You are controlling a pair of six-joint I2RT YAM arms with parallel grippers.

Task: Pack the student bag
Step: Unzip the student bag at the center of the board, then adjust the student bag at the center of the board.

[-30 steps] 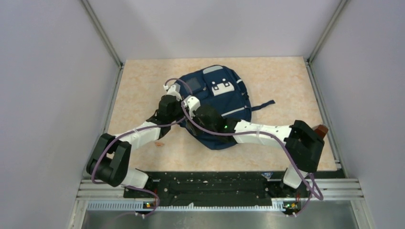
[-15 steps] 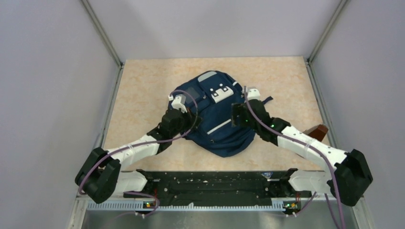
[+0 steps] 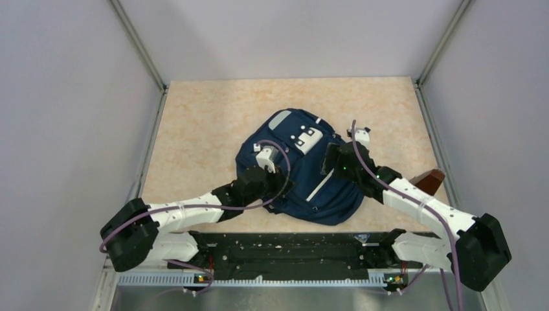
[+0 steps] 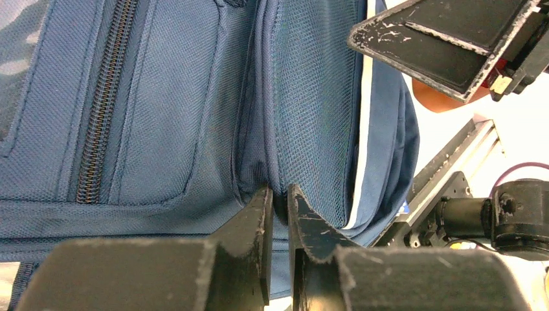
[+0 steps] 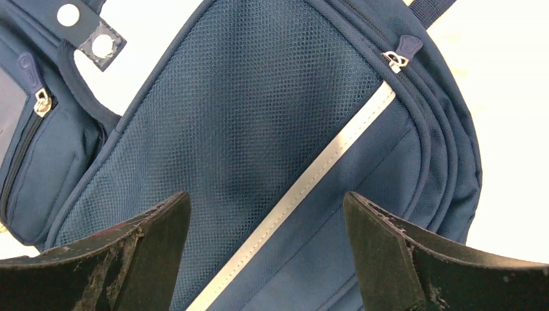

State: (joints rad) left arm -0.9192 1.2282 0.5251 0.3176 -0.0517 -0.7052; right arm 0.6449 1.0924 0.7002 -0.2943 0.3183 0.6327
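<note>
The student bag [image 3: 304, 184] lies front up in the middle of the table, navy blue with a grey-white stripe [image 5: 304, 188] and white patches [image 3: 309, 137]. My left gripper [image 3: 280, 188] is at the bag's near left side. In the left wrist view its jaws [image 4: 278, 194] stand almost together, pinching a fold of the bag's blue fabric [image 4: 162, 129] beside a zipper [image 4: 97, 123]. My right gripper [image 3: 328, 162] hovers over the bag's right side. In the right wrist view it [image 5: 265, 194] is wide open above the mesh panel [image 5: 259, 110] and holds nothing.
A brown object [image 3: 432, 176] sits at the table's right edge, beside my right arm. The black mounting rail [image 3: 291, 243] runs close under the bag's near edge. Grey walls enclose the table on three sides. A dark strap [image 3: 353, 137] trails from the bag's right.
The bag has slid toward the near right and turned, dragged by my left gripper. My right gripper let go, opened wide and moved to the bag's right side.
</note>
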